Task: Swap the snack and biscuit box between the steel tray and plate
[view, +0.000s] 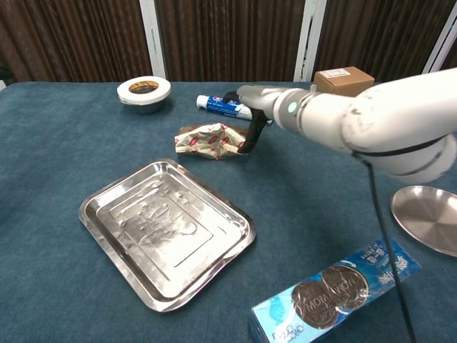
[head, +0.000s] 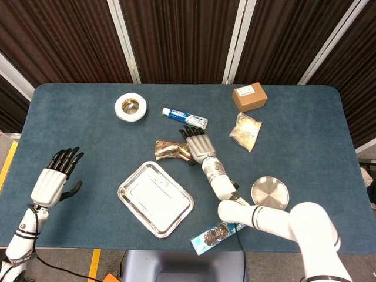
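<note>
The snack [head: 171, 149], a crumpled brown and red packet, lies on the table just beyond the steel tray [head: 155, 200]. My right hand [head: 198, 147] reaches over its right end, fingers stretched out. In the chest view a dark finger of the right hand [view: 253, 118] comes down onto the right end of the snack [view: 211, 141]; no grip shows. The blue biscuit box [head: 218, 231] lies flat at the table's near edge, between the tray [view: 166, 229] and the round steel plate [head: 270, 194]. Both hold nothing. My left hand [head: 56, 179] hovers open at the far left, away from everything.
Along the far side sit a tape roll [head: 130, 107], a toothpaste tube [head: 184, 117], a small cardboard box [head: 249, 97] and a clear bag of pale pieces [head: 245, 131]. My right forearm [view: 371, 118] crosses above the table's right half, over the plate [view: 428, 214] and biscuit box [view: 335, 286].
</note>
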You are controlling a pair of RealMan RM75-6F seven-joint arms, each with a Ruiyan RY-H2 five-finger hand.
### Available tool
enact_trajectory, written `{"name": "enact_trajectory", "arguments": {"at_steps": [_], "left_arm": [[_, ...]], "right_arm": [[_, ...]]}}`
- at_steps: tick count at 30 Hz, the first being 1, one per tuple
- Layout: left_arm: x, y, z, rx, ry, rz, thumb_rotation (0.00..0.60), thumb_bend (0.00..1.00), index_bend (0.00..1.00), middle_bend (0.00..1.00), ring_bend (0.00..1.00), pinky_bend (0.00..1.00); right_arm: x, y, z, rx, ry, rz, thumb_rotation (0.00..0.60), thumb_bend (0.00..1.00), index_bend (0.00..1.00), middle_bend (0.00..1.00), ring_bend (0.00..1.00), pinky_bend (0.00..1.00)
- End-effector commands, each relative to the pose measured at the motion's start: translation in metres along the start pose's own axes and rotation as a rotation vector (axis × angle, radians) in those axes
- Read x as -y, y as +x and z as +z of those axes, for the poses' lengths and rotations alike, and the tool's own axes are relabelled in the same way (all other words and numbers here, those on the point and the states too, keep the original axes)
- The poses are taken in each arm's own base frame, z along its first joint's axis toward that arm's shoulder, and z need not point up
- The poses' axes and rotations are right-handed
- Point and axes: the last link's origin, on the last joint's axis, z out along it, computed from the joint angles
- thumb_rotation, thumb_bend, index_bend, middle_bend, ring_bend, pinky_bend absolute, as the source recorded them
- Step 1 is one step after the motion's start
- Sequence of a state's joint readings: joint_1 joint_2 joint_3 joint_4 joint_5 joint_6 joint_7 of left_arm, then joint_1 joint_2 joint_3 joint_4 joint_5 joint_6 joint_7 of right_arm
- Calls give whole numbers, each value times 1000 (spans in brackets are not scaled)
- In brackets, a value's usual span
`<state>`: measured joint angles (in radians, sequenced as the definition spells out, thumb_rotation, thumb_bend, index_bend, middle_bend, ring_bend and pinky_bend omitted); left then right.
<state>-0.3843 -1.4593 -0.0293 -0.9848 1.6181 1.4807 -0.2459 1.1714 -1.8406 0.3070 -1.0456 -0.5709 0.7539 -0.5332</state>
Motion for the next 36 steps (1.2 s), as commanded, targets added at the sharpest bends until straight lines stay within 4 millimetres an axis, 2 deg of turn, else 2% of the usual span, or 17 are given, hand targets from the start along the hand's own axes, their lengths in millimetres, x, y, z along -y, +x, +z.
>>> {"name": "enact_trajectory", "arguments": {"at_steps": [1, 2, 3, 5, 8, 10, 12, 17, 21, 25, 28, 33, 36], "left_arm": [[4, 1, 0, 4, 10, 5, 600, 371, 0, 0, 0, 95], [5, 1, 0, 4, 13, 7, 600, 371, 0, 0, 0, 95], [6, 2, -1, 3, 16, 8, 600, 371, 0, 0, 0, 95], [8, 3, -2, -1, 22, 10, 600, 371, 0, 0, 0, 95], [9, 4, -3, -1, 26, 8, 600, 371, 0, 0, 0, 95], [9, 3, -4, 2, 27, 7, 600, 371, 0, 0, 0, 95], [9, 3, -5, 9, 26, 7, 600, 371, 0, 0, 0, 94], [6, 5, -8, 7, 24, 9, 600, 370, 0, 0, 0, 93], [2, 6, -9, 4, 18, 13, 600, 371, 0, 0, 0, 93], [-4, 7, -9, 6, 3, 20, 600, 372, 0, 0, 0, 93], [-13, 7, -7, 12, -15, 9, 600, 372, 0, 0, 0, 93], [-31, 5, 3, 27, -61, 12, 600, 373, 0, 0, 0, 93], [-37, 1, 8, 47, -64, 9, 600, 373, 0, 0, 0, 93]], "right_arm": [[42, -26, 19, 36, 17, 13, 600, 313, 153, 82, 1, 204], [45, -28, 21, 26, 14, 17, 600, 312, 206, 120, 8, 232], [47, -29, 23, 16, 10, 23, 600, 313, 303, 193, 41, 291], [49, -32, 26, -9, -4, 27, 600, 332, 559, 375, 216, 450], [51, -33, 28, -50, -16, 9, 600, 396, 807, 563, 447, 650], [52, -32, 28, -74, -14, 12, 600, 440, 909, 653, 552, 755], [51, -29, 27, -103, -10, 16, 600, 478, 942, 683, 595, 805], [36, -4, 16, -202, 17, 45, 600, 501, 962, 705, 640, 836], [7, 21, -17, -255, 51, 85, 600, 502, 964, 708, 643, 837], [-41, 41, -79, -250, 63, 99, 600, 502, 964, 708, 643, 837], [-82, 47, -125, -254, 53, 93, 600, 502, 964, 708, 643, 837], [-157, 32, -184, -207, -17, 116, 600, 502, 964, 708, 643, 832], [-189, 20, -209, -163, -44, 112, 600, 502, 964, 708, 643, 827]]}}
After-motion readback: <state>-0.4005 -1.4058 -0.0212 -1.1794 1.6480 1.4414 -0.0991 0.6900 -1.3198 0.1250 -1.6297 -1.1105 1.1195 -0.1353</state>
